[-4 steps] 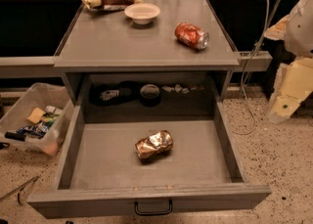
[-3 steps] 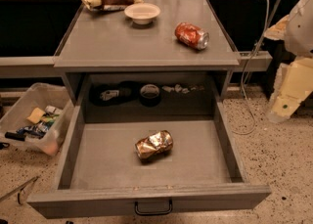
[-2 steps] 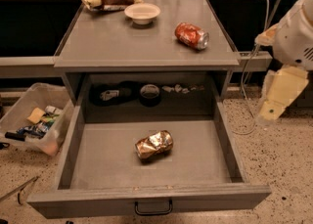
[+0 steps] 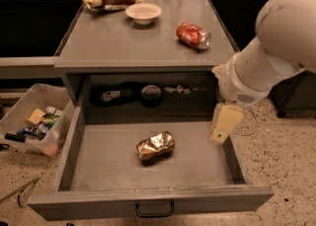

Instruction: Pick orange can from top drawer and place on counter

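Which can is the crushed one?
The orange can in the top drawer; the red can on the counter is undented. Gripper hangs over the drawer's right edge.

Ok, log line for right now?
orange can: lying in open top drawer | gripper: by drawer's right wall, apart from can | counter: can not yet placed

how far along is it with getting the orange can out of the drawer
Done: the top drawer stands open, with the crushed orange can lying on its floor. In hand: the gripper hangs over the drawer's right side, apart from the can. Left: grasp the can, lift it and set it on the counter.
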Tool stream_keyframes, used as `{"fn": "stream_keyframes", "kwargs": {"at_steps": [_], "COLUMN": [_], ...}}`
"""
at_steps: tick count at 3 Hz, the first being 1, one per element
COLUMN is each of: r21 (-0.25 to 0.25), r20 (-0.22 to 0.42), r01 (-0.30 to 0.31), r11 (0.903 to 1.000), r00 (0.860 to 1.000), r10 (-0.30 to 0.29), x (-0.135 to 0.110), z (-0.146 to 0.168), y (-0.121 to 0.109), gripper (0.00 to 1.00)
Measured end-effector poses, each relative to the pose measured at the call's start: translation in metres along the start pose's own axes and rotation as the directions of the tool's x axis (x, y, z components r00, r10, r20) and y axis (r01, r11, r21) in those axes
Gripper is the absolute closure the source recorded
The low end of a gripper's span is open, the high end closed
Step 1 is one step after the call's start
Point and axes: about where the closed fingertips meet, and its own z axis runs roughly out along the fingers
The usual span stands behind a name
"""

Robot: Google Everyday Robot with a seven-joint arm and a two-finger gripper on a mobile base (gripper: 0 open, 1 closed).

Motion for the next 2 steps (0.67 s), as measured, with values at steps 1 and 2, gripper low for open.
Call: {"fn": "stream_keyframes", "kwargs": {"at_steps": [1,2], "r21": [0.034,0.034], "r20": [0.015,0.015], "r01": [0.001,0.001], "r11": [0.9994,0.9994], "r00": [1.0,1.0], "r10": [-0.001,-0.001], "x": [-0.0044,-0.0044], "z": [-0.0011,-0.0011], "y": [-0.0069,-0.0069], "gripper": [0.0,0.0]}}
